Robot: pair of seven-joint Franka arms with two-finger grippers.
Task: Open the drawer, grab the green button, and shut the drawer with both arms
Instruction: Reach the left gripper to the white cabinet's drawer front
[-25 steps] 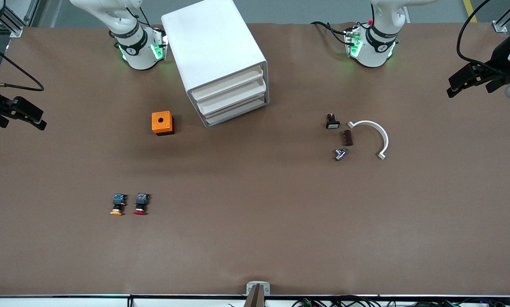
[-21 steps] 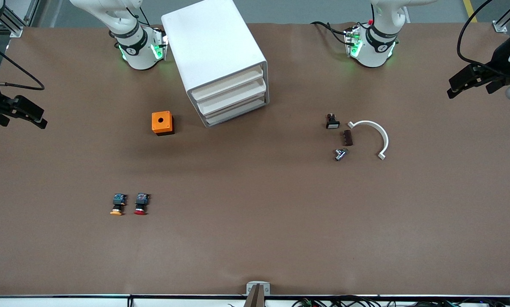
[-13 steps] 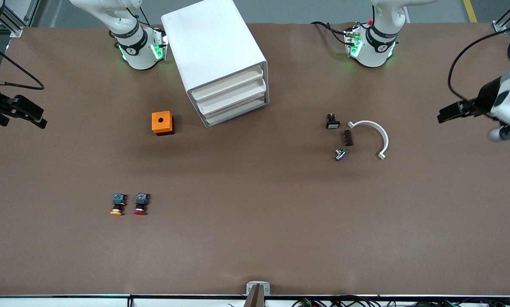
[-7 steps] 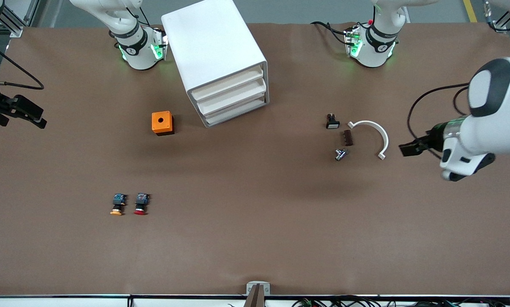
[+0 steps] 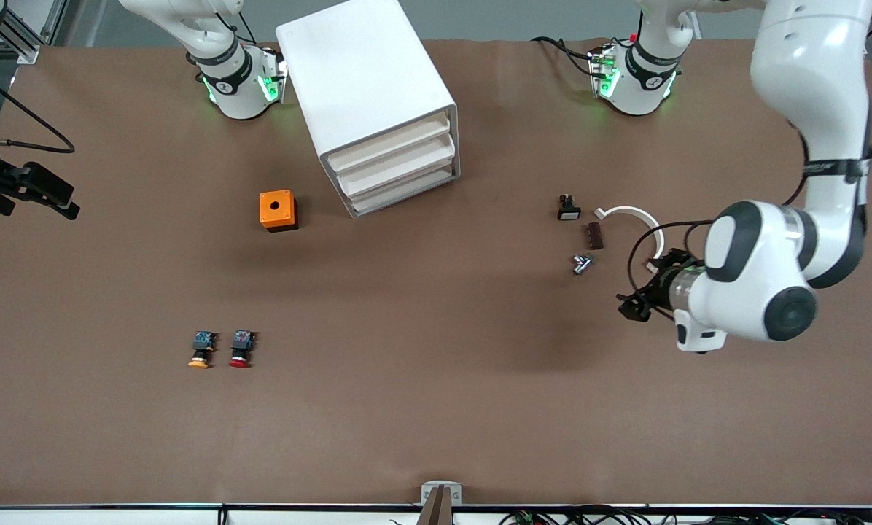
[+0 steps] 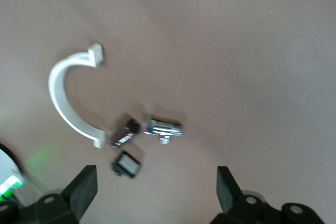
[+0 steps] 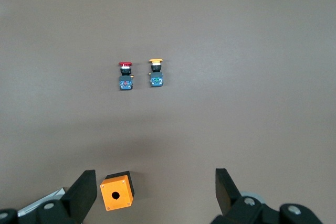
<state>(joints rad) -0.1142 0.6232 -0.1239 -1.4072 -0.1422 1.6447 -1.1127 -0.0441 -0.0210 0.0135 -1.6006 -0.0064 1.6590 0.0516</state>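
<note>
Front view shows the white cabinet standing on the brown table between the two arm bases, its three drawers facing the front camera at a slant, and the drawer, the lowest of the three, sits pushed in flush with the two above it. The button with the green cap is not visible in any view. An orange box with a round hole in its top stands just beside the cabinet, toward the right arm's end of the table; nearer to the front camera lie a yellow-orange-capped button and a red-capped button, side by side and a little apart. The right pincer hangs at the edge of the table at the right arm's end, and the right wrist view shows its fingers spread wide with nothing between them, over the orange box and the two buttons. The left arm reaches over the table, and the left pincer is over bare table near a curved white clip; in the left wrist view its fingers stand wide apart and empty. Beside the clip lie a small black switch, a dark brown block and a small metal fitting, close together but apart.
</note>
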